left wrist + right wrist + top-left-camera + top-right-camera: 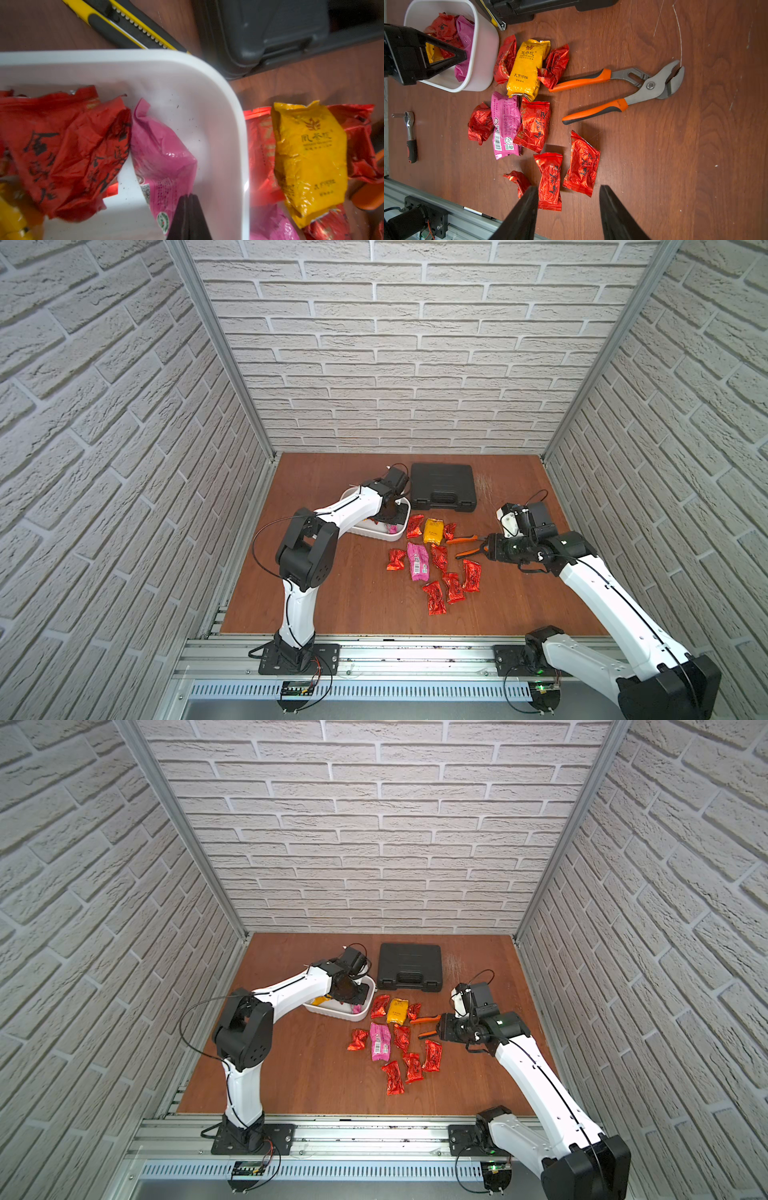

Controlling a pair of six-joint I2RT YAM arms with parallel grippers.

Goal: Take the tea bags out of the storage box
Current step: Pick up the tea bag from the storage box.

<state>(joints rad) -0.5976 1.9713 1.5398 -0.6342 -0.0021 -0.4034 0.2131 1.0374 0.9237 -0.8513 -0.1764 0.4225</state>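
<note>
Inside the white storage box (239, 128), your left hand (188, 196) is pinched shut on the edge of a pink tea bag (164, 149). Your right hand (569, 186) hangs half open and empty above the desk (675, 145), over red tea bags (582, 164) lying outside the box.

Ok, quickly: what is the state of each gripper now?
Left gripper: shut at the pink tea bag's edge; grip cannot be told.
Right gripper: open, empty.
</note>
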